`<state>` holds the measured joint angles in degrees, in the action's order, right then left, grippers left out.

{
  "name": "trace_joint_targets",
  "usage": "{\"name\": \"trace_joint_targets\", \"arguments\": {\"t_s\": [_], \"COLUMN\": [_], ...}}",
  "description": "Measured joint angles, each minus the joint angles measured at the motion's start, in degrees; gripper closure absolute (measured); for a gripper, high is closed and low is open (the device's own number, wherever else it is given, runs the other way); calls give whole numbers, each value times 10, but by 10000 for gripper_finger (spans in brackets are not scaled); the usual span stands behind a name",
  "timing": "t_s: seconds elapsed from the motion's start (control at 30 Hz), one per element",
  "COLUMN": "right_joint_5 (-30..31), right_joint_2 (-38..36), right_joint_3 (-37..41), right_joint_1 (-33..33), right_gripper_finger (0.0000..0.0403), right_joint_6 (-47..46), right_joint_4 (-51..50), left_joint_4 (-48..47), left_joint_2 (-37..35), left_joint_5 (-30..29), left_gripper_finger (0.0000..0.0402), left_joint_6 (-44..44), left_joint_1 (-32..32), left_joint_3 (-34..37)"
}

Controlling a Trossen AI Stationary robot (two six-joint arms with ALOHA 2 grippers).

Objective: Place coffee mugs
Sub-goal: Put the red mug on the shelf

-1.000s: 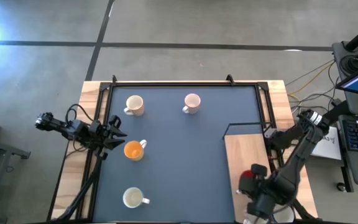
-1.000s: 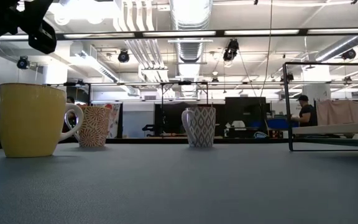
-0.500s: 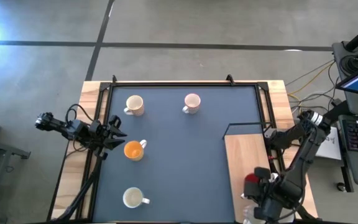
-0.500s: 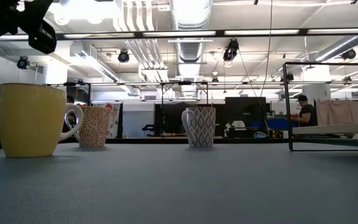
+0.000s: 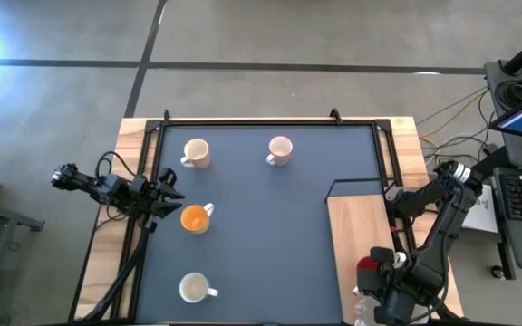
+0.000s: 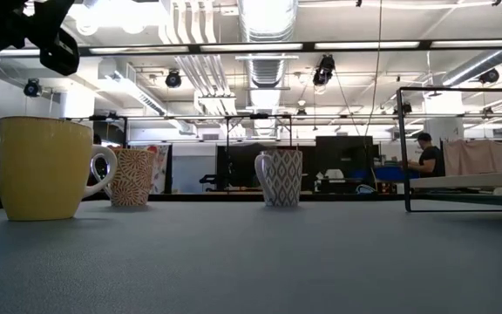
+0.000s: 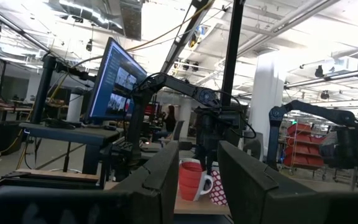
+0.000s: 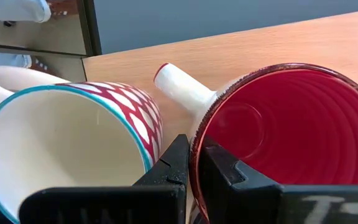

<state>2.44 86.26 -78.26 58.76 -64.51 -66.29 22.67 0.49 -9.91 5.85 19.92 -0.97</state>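
Note:
Four coffee mugs stand on their bases on the dark mat: a cream one (image 5: pixel 196 153), a pale pink one (image 5: pixel 280 149), an orange one (image 5: pixel 195 218) and a white one (image 5: pixel 195 288). The low view shows three of them (image 6: pixel 46 168), (image 6: pixel 133 177), (image 6: pixel 280 177). Over the wooden board (image 5: pixel 356 226) at the near right, my right gripper (image 5: pixel 374 276) is shut on a red mug (image 8: pixel 278 130). A white mug with a red pattern and teal rim (image 8: pixel 61 146) stands right beside it. My left gripper (image 7: pixel 199 149) waits open at the table's left edge (image 5: pixel 166 195). My right gripper pinches the red mug's rim (image 8: pixel 196 163) close to the handle (image 8: pixel 182 87), one finger inside the mug and one outside. The fingers come from above, pointing steeply down. The mug hangs mouth up; whether its base is clear of the board I cannot tell.
A thin black frame (image 5: pixel 352 186) borders the wooden board's far and left sides and shows in the low view as an upright frame (image 6: pixel 406 148). Another white mug (image 8: pixel 14 9) lies beyond the board's edge. Black rails (image 5: pixel 270 122) run along the table's far and side edges.
My right gripper, still shut on the red mug, has carried it a short way toward the table's near right corner over the wooden board, rolling slightly. The left arm and the mugs on the mat have kept still.

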Motion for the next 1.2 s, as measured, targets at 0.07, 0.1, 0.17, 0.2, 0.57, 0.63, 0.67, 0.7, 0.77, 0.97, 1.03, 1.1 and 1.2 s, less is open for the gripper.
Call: {"name": "trace_joint_targets", "arguments": {"t_s": [0.07,0.1,0.17,0.2,0.57,0.63,0.67,0.7,0.77,0.97,1.03,1.1,1.2], "right_joint_5": [2,4,12,19,32,31,31,30,24,16,16,16,16], "right_joint_2": [0,0,0,0,0,0,0,0,0,0,-4,-11,-20], "right_joint_3": [0,0,0,0,1,1,1,1,1,1,1,0,-3], "right_joint_1": [0,0,0,0,0,0,0,0,0,0,0,0,0], "right_gripper_finger": [390,390,390,390,389,385,380,374,362,340,339,339,340], "right_joint_6": [0,0,0,1,0,0,0,1,2,1,1,0,0], "right_joint_4": [0,1,2,5,24,28,29,28,28,27,28,27,27], "left_joint_4": [0,0,0,0,0,0,0,0,0,0,0,0,0], "left_joint_2": [0,0,0,0,0,0,0,0,0,0,0,0,0], "left_joint_5": [0,0,0,0,0,0,0,0,0,0,0,0,0], "left_gripper_finger": [306,306,306,306,306,306,306,306,306,306,306,306,306], "left_joint_6": [0,0,0,0,0,0,0,0,0,0,0,0,0], "left_joint_1": [0,0,0,0,0,0,0,0,0,0,0,0,0], "left_joint_3": [0,0,0,0,0,0,0,0,0,0,0,0,0]}}
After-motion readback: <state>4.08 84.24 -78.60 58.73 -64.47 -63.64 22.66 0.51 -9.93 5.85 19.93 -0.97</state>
